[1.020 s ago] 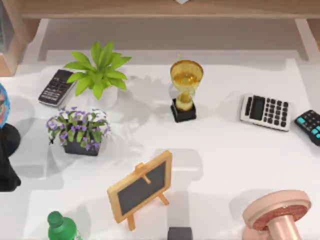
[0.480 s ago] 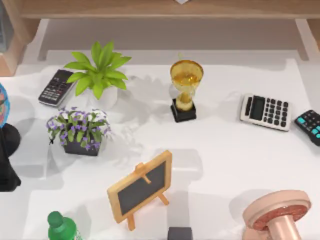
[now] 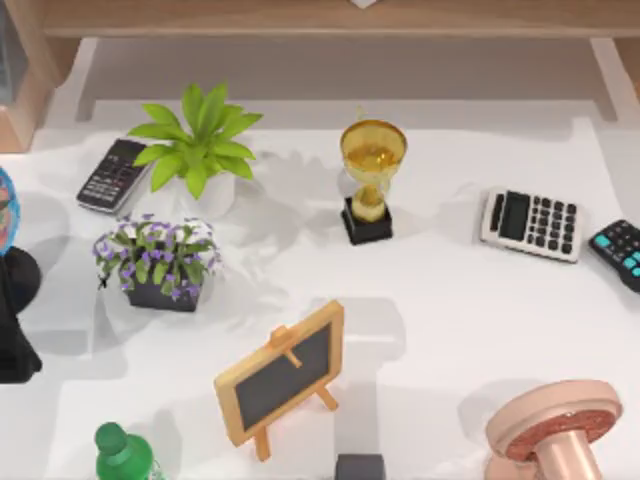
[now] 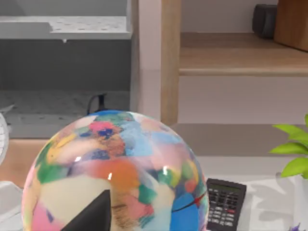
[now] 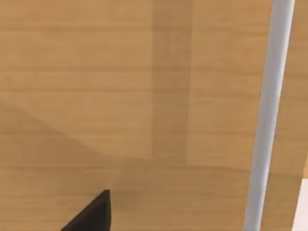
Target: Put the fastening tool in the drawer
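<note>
Looking down, we have a white table [image 3: 450, 330] below a wooden shelf [image 3: 330, 18], with a trophy [image 3: 370, 180], a grey calculator [image 3: 530, 224] and a little chalkboard [image 3: 282, 372]. Our left gripper [image 4: 96, 216] sits right by the painted globe [image 4: 115, 163] (a dark keypad [image 4: 225, 204] beside it). Our right gripper [image 5: 94, 214] faces a wood panel [image 5: 96, 96]. Where the fastening tool lies and how either gripper is set, we cannot tell.

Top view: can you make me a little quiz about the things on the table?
1. True or false: the gold trophy stands upright on the table.
2. What colour is the bottle near the table's front edge? A red, B green, C yellow.
3. Fill in: the flowers in the dark pot beside the leafy plant are ____.

Key: 1 true; 2 B; 3 purple.
</note>
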